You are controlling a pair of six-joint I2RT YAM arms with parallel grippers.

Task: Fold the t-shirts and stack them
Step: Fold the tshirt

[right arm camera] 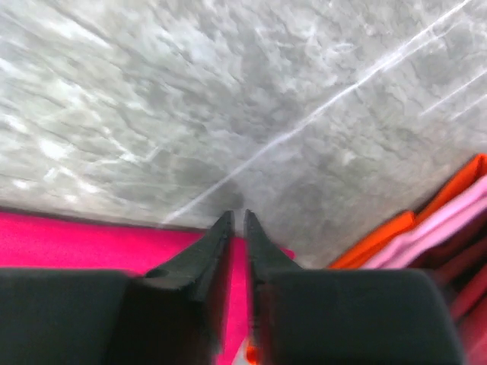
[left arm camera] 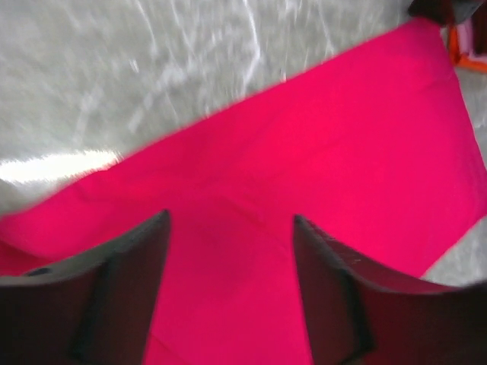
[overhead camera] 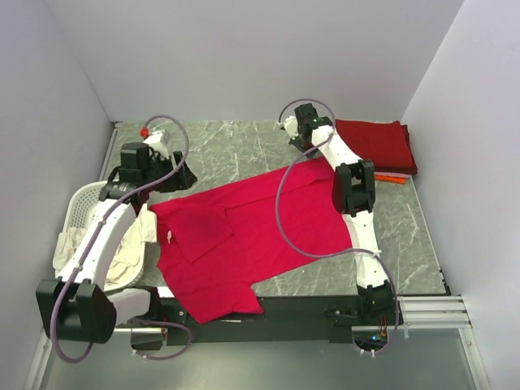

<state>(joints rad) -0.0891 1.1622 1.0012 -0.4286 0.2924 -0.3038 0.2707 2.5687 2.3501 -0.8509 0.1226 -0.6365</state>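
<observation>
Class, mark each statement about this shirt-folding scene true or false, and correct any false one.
1. The crimson shirt lies spread out on the table. True.
2. The left gripper is clamped on the shirt. False: its jaws stand open above the cloth.
3. A folded dark red stack sits in the far right corner. True.
4. The white basket stands at the right. False: it is at the left, with cream cloth in it.
</observation>
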